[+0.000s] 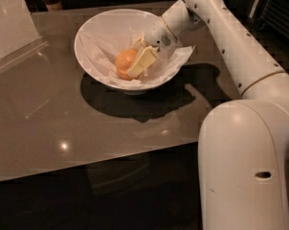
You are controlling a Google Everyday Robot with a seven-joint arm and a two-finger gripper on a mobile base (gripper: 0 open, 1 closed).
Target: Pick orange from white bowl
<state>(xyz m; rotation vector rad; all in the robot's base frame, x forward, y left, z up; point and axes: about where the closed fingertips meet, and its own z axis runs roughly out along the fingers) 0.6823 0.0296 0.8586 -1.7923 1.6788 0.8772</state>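
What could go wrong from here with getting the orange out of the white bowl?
1. The gripper is down inside the white bowl, against the orange. The fruit is round and glossy, so it might slip or roll away.
2. Crumpled paper lies under both, and could be caught and lifted too.
3. The bowl flares from a narrow base, so an off-centre push may tip or slide it on the table.

Cream gripper point(134, 62) in white bowl point(100, 24) beside orange point(123, 61); glossy grey-brown table point(63, 119).
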